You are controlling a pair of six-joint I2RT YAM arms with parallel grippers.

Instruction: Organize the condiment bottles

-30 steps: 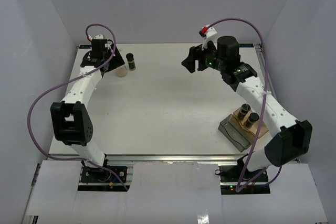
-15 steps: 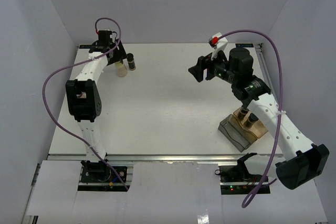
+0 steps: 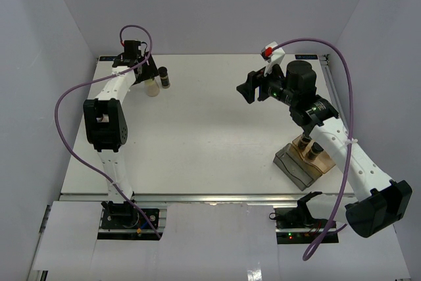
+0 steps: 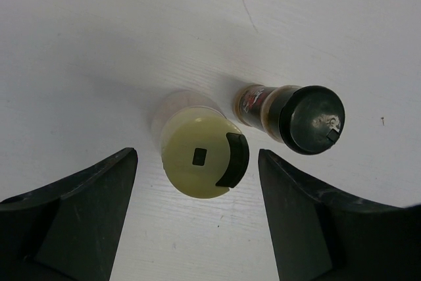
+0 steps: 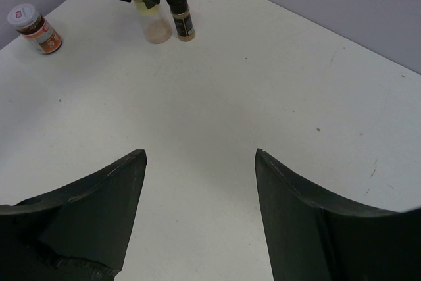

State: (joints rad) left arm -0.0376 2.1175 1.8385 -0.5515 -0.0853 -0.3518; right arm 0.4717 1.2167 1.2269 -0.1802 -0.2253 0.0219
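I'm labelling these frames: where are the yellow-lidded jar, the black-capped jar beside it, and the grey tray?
Yellow-lidded jar (image 4: pixel 191 177): left wrist view, on its lid.
Black-capped jar (image 4: pixel 309 120): left wrist view, on its cap.
Grey tray (image 3: pixel 293 167): top view, on its bare near-left part.

yellow-lidded jar (image 4: pixel 200 156), black-capped jar (image 4: pixel 296 116) beside it

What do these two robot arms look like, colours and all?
The left arm and right arm are white tubes with chunky black joints. A purple cable loops along each. The left hand and right hand each have two dark, wedge-shaped fingers. A small red part sits by the right wrist.
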